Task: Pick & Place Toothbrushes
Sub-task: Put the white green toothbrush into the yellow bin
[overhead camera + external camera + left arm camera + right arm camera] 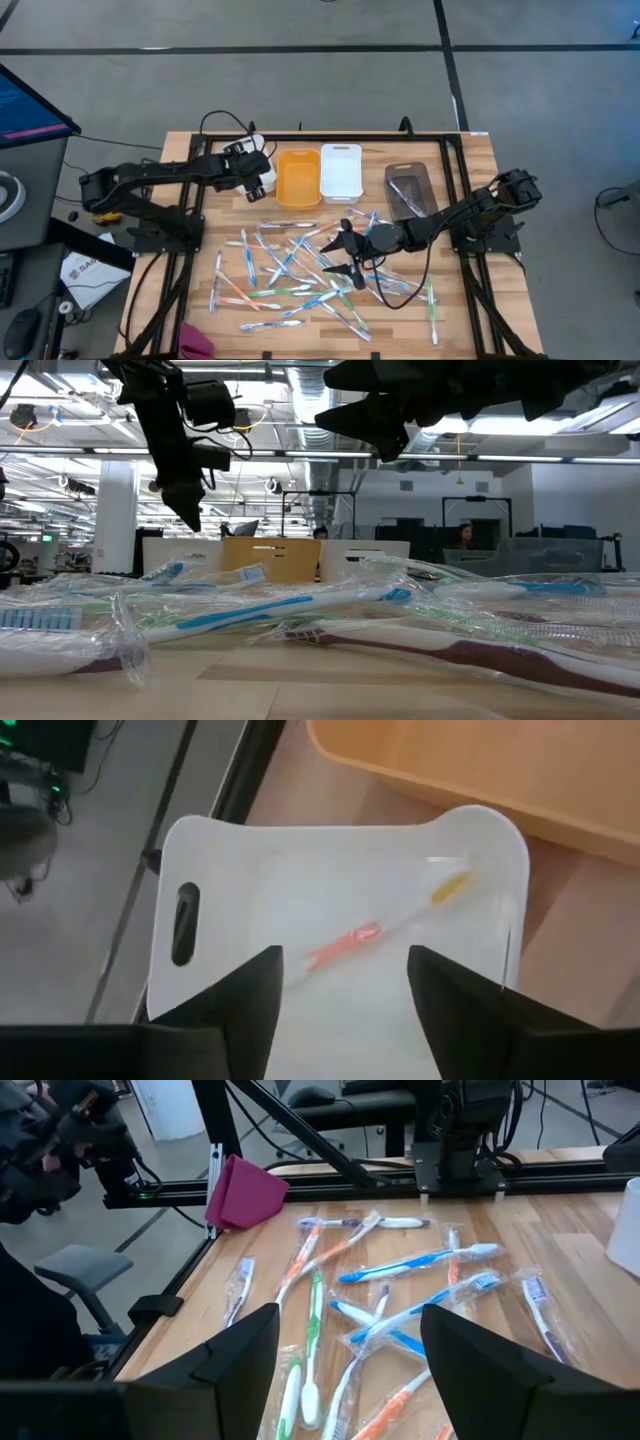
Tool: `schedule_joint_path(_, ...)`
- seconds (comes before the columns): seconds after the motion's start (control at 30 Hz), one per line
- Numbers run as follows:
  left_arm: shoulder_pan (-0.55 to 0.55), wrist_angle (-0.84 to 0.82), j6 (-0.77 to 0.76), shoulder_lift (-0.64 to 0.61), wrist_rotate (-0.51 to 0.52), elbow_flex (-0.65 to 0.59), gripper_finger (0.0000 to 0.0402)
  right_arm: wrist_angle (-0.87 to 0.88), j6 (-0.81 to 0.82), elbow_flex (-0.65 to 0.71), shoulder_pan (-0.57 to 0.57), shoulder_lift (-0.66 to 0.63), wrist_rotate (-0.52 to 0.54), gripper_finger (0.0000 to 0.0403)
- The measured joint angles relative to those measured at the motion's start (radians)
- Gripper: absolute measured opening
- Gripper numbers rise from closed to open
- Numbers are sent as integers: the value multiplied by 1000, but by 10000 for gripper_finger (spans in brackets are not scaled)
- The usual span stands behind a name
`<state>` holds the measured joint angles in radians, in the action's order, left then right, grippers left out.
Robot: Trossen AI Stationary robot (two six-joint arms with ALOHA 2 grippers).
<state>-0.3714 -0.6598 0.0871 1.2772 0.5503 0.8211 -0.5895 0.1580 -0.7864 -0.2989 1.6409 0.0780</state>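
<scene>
From above, glossy wrapped toothbrushes (300, 265) litter the plank table (470, 170); the right gripper (345, 255) spreads open over them. At table level, crinkled film glints. The left gripper (345, 985), jaws apart, hangs above a smooth white bin (210, 860) holding an orange-pink brush (345, 940).

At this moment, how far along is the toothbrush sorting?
Barely started. One orange toothbrush lies in the white bin beneath the open left gripper. The orange bin looks empty. The right gripper, open and empty, hovers over the pile of toothbrushes left on the table.
</scene>
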Motion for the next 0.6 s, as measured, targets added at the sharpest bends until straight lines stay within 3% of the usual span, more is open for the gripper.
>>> schedule_joint_path(0.3,22,-2,-127,-158,-15,0,214,-12,-9,0,0,0,0,238)
schedule_joint_path(0.6,100,1,-183,-296,-320,1,214,4,-9,0,-2,0,0,238)
